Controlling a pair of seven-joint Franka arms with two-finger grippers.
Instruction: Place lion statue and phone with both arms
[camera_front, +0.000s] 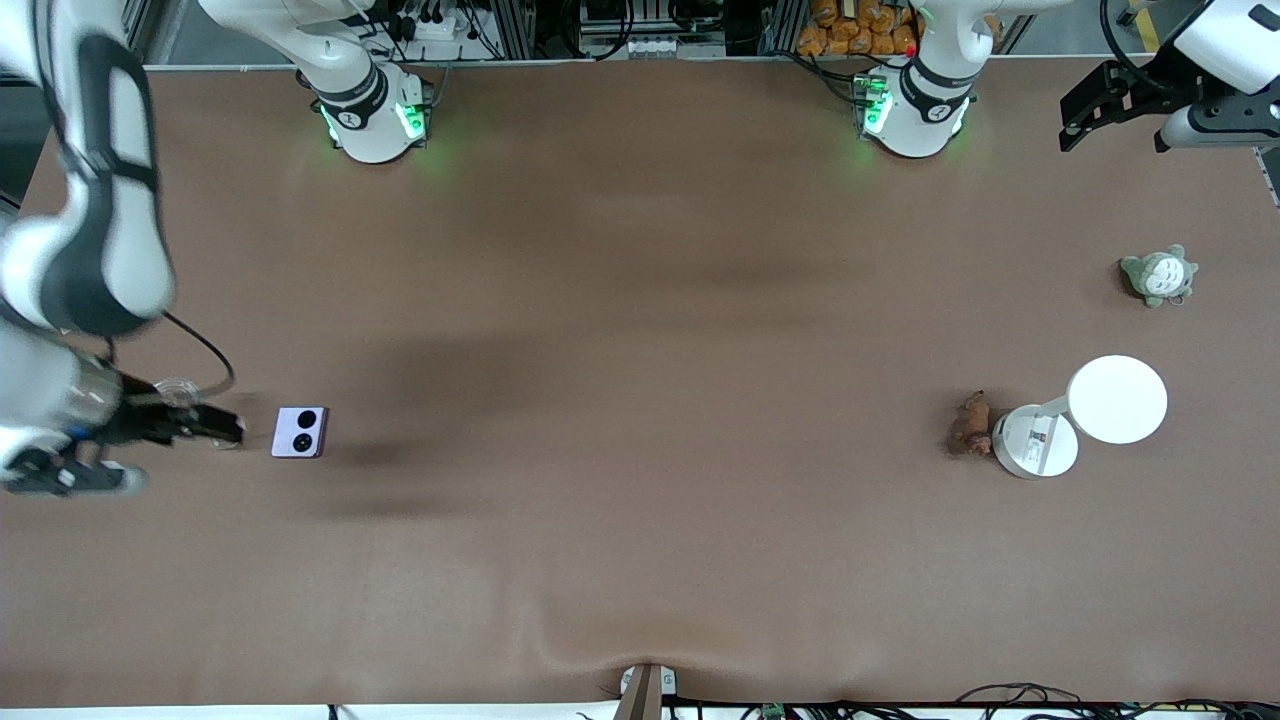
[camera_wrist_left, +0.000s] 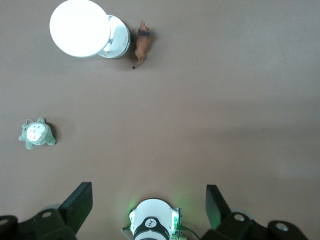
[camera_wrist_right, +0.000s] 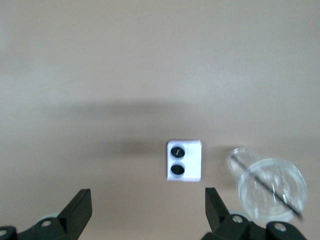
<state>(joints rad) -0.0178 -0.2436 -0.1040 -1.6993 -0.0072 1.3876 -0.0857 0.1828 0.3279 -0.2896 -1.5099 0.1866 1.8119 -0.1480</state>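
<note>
Both grippers open: right gripper (camera_front: 225, 430) by phone (camera_front: 300, 432), left gripper (camera_front: 1085, 120) aloft.

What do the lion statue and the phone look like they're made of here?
Lion statue: seemingly hard resin or painted plastic, matte reddish-brown, with a crisply molded body and thin stiff tail. Phone: smooth pale lavender shell, likely glass or glossy plastic, with two black lens circles. Neither material is certain from looks alone.

The left gripper (camera_wrist_left: 148, 205) hangs open over bare table (camera_wrist_left: 210, 110); the lion (camera_wrist_left: 142, 45) lies just beside the lamp (camera_wrist_left: 80, 27), the plush (camera_wrist_left: 36, 134) well apart.
</note>
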